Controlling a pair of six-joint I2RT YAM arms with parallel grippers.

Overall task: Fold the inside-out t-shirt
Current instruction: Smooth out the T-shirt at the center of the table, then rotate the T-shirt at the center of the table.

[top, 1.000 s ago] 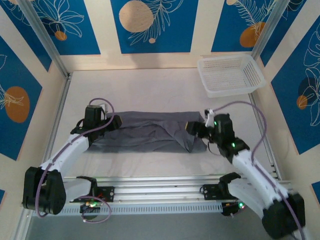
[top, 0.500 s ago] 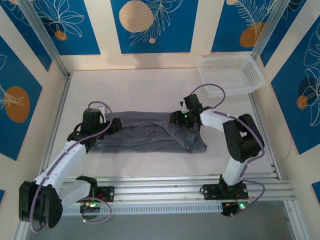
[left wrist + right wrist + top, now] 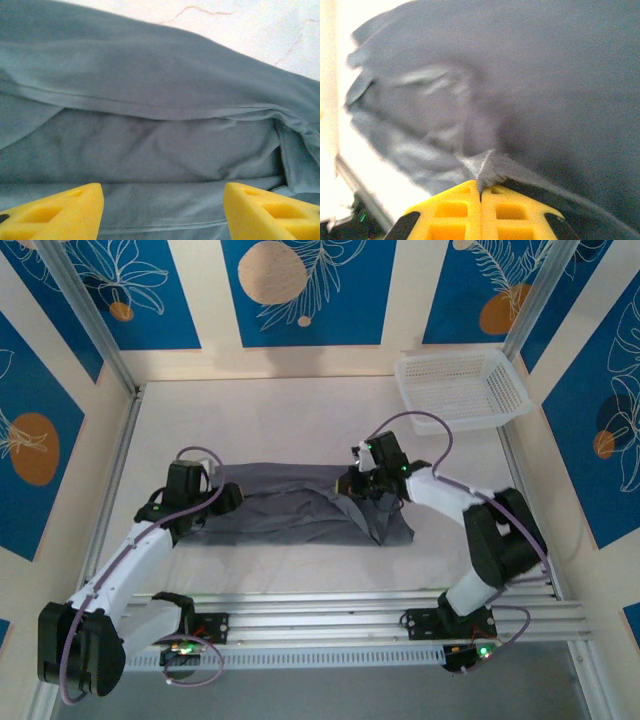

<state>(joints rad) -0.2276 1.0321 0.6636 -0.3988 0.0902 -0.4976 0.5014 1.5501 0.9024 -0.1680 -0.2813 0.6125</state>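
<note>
My left gripper (image 3: 162, 210) stands released, jaws wide at the left end of the inside-out t-shirt (image 3: 290, 508), which lies in a crumpled band across the near half of the table (image 3: 300, 560). My right gripper (image 3: 481, 192) is clenched on a thin pinch near its right end. So little cloth could slip free, or drag one layer and skew the fold.

Tally from my console: I count one dark grey t-shirt (image 3: 300, 508), one white mesh basket (image 3: 465, 422) and one table (image 3: 280, 410). Two arms, left arm (image 3: 125, 558) and right arm (image 3: 500, 537). Two grippers, left gripper (image 3: 234, 496) and right gripper (image 3: 352, 483). Four yellow pads (image 3: 55, 212), two per wrist view.
</note>
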